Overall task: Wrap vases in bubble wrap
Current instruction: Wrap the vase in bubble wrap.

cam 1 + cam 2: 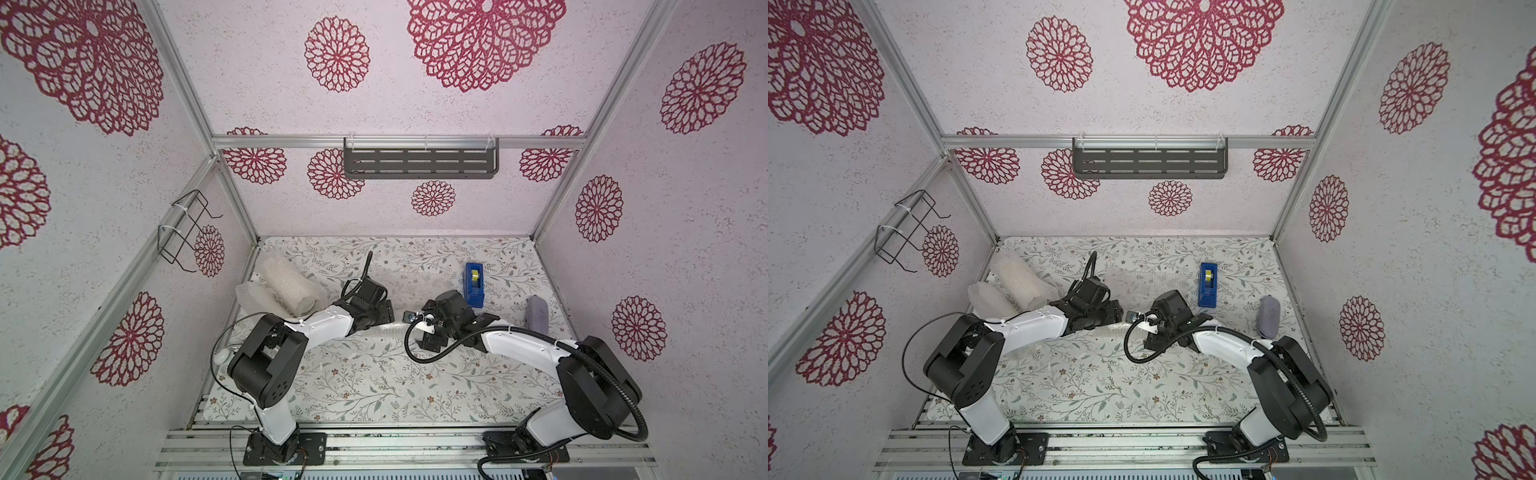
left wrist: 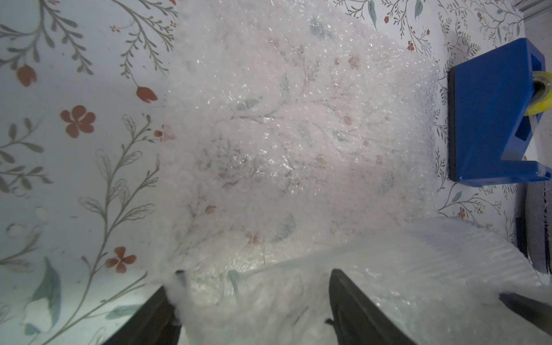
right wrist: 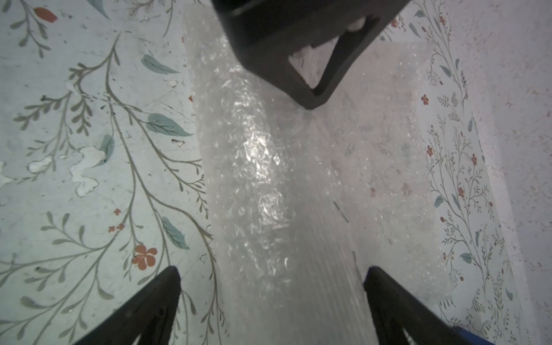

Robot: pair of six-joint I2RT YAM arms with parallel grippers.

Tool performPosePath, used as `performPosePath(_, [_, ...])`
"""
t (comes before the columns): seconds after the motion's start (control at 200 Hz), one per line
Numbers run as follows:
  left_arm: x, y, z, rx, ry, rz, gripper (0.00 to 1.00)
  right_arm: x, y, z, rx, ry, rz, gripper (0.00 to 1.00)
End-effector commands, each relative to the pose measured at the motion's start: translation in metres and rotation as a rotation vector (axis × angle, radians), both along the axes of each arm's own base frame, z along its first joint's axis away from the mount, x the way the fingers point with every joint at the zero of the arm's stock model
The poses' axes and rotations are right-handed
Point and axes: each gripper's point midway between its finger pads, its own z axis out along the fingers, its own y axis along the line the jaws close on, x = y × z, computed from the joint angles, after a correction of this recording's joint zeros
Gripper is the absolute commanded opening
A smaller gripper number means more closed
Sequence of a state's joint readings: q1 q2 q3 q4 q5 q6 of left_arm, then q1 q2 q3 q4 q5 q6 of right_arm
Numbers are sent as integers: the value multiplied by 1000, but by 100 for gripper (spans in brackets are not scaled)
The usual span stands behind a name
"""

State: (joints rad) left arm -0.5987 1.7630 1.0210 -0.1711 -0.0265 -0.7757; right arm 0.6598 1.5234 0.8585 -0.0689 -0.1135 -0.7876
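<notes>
Two vases (image 1: 286, 291) beyond the left gripper (image 2: 255, 273) look wrapped; it holds the third vase (image 3: 313, 283), part-rolled in bubble wrap (image 2: 298, 119), the right gripper (image 3: 273, 271) wide open around it.

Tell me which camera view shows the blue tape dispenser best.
The top views: both show the blue tape dispenser whole and unobstructed. The left wrist view shows it nearer but cut off at the picture's edge. The right wrist view shows at most a blue sliver.
</notes>
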Motion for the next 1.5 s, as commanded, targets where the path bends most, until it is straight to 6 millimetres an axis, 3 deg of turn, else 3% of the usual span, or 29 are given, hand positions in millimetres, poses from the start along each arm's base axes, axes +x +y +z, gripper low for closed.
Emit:
performPosePath(0.0, [-4, 1, -13, 18, 43, -27, 77, 9, 10, 11, 8, -24, 57, 99])
performPosePath(0.33, [8, 5, -10, 9, 47, -6, 77, -3, -4, -27, -88, 105, 69, 98])
performPosePath(0.806, [22, 9, -21, -23, 93, 13, 77, 7, -21, -67, -216, 146, 39, 98])
performPosePath(1.171, [35, 16, -23, -55, 113, 33, 79, 2, -18, -74, -202, 181, 44, 95])
performPosePath(1.341, [42, 32, -6, -64, 79, 74, 82, -4, -9, -66, -125, 223, 27, 92])
performPosePath(1.496, [46, 47, 14, -16, 28, 99, 87, -8, 3, -60, -34, 314, -46, 83])
